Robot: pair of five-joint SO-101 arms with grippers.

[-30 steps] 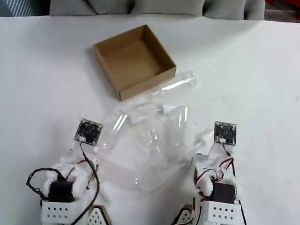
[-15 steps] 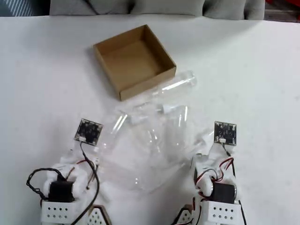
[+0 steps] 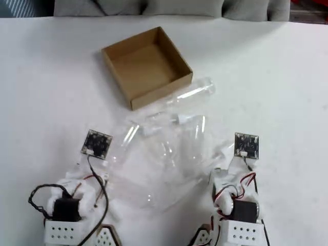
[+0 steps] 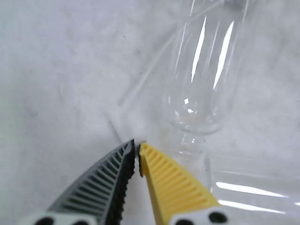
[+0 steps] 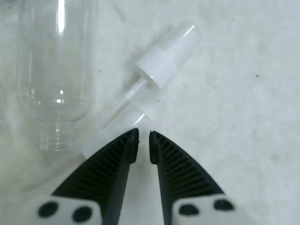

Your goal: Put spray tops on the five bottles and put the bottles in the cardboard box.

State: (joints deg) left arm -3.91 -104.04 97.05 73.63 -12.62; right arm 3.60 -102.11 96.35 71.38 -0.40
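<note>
Several clear bottles (image 3: 164,148) lie in a heap on the white table between my two arms, and one more bottle (image 3: 195,92) rests against the cardboard box (image 3: 146,66) behind them. My left gripper (image 4: 137,146) is shut just above the table, its tips close to the neck of a lying bottle (image 4: 201,70). My right gripper (image 5: 140,137) is shut with nothing held. Just beyond its tips lies a white spray top (image 5: 164,56) with its dip tube. Beside it lies a bottle (image 5: 56,61), its threaded neck toward me.
The open box is empty and stands at the back, left of centre. A thin clear tube (image 4: 145,79) lies beside the bottle in the left wrist view. The left arm (image 3: 96,143) and right arm (image 3: 246,145) sit at the table's front edge, either side of the heap.
</note>
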